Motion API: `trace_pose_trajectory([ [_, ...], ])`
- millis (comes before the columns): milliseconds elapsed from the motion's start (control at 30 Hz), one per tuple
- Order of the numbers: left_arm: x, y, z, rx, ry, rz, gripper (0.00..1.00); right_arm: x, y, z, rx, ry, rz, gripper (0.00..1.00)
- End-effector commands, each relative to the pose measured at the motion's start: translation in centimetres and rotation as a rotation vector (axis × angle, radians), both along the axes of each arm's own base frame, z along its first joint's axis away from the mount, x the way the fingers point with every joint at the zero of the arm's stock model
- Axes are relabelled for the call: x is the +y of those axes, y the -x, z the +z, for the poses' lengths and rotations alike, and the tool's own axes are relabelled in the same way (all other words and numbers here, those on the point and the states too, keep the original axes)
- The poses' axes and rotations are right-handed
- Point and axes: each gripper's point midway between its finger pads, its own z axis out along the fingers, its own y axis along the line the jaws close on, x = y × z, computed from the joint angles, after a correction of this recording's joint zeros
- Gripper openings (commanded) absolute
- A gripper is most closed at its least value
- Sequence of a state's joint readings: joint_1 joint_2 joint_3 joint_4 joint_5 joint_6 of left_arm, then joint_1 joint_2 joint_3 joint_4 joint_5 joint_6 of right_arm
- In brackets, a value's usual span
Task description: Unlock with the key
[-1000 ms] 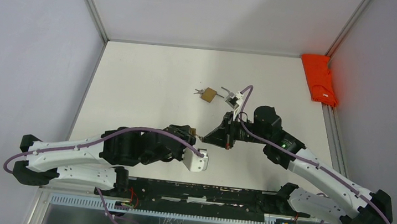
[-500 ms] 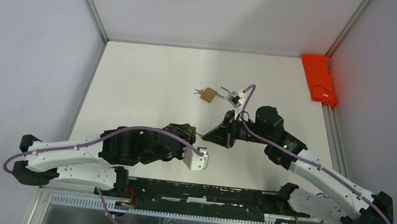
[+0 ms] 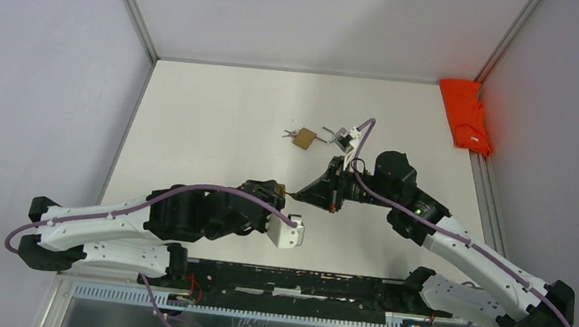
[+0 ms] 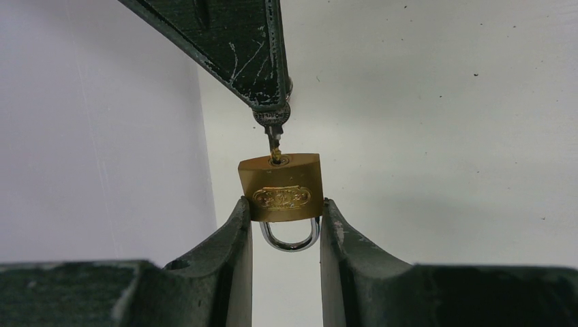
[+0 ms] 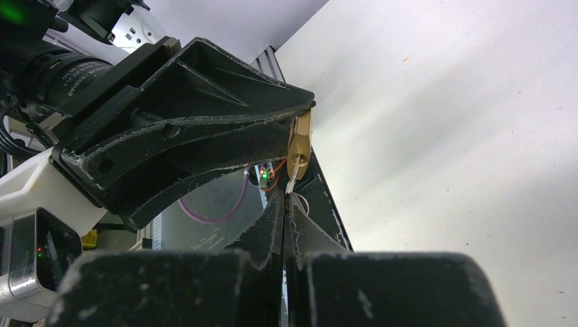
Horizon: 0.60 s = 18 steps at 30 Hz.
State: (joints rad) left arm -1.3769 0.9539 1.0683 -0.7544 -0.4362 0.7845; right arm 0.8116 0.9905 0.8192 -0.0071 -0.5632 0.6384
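A brass padlock (image 4: pixel 279 187) with a silver shackle (image 4: pixel 290 238) is held between my left gripper's (image 4: pixel 285 208) fingers, keyhole end pointing away from the wrist. My right gripper (image 5: pixel 286 197) is shut on a small key (image 4: pixel 275 139), whose tip sits in the padlock's keyhole while part of the blade still shows. In the right wrist view the padlock (image 5: pixel 298 146) is edge-on just above the key (image 5: pixel 292 184). From above, the left gripper (image 3: pixel 277 192) and right gripper (image 3: pixel 299 195) meet tip to tip over the middle of the table (image 3: pixel 217 123).
A second brass padlock (image 3: pixel 303 138) with a bunch of keys (image 3: pixel 287 134) lies further back. An orange object (image 3: pixel 467 116) rests at the back right edge. Walls enclose the table on three sides.
The right arm has shifted slightly away from the bases and upward. The left arm has stayed still.
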Motion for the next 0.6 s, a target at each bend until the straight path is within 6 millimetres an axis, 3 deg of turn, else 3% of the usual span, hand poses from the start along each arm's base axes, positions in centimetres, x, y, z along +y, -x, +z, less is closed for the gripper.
trace_pose_trajectory([
  [0,-1.41,0.39,2.08,0.015,0.124,-0.006,0.02,0.53,-0.64,2.17,-0.057,-0.056,-0.013,0.0],
  [567,-1.2,-0.58,2.63,-0.029,0.152,0.05,0.02,0.67,-0.36,1.3,0.011,-0.085,-0.017,0.0],
])
